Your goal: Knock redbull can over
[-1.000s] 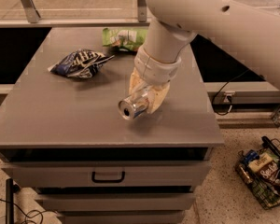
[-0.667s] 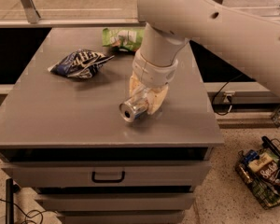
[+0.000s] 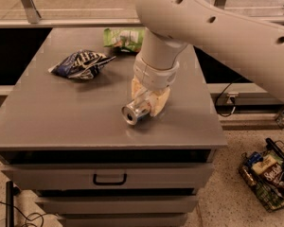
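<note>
The redbull can (image 3: 135,111) lies on its side on the grey cabinet top (image 3: 75,122), right of centre near the front edge. Its silver top faces the camera and its body points back under my wrist. My gripper (image 3: 149,98), cream-coloured, points down from the white arm and sits right over the rear part of the can, touching it. The can's blue and silver side is mostly hidden by the gripper.
A blue-and-white snack bag (image 3: 80,64) lies at the left back of the top. A green-and-white chip bag (image 3: 123,38) lies at the back middle. Drawers (image 3: 109,178) are below the top. A wire basket of snacks (image 3: 267,178) stands on the floor at right.
The upper arm has swung a little to the left. The gripper and the lying can have moved down a little.
</note>
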### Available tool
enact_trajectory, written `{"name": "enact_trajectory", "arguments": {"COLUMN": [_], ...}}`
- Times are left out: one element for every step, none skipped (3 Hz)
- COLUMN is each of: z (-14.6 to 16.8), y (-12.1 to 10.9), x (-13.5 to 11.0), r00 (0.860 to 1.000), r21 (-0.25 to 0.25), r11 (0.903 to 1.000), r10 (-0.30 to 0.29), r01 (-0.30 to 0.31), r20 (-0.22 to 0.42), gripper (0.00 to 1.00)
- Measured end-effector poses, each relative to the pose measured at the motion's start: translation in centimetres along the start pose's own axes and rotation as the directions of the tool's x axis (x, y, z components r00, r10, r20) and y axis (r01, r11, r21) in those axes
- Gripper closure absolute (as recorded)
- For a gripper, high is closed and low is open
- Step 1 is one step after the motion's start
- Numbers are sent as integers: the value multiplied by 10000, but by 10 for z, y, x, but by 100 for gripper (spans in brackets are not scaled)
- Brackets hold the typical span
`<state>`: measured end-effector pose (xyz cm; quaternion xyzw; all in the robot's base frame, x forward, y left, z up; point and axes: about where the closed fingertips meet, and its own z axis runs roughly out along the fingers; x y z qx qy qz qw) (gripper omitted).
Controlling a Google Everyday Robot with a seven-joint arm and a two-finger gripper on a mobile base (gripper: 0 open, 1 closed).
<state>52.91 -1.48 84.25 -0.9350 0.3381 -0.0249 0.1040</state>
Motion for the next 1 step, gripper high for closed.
{"name": "enact_trajectory", "arguments": {"z": [0], "y": [0], "x": [-1], "r00": [10000], "r21": [-1], "r11": [10000], "r10": [-13], "r01": [13], "r20": [-4], "gripper": [57]}}
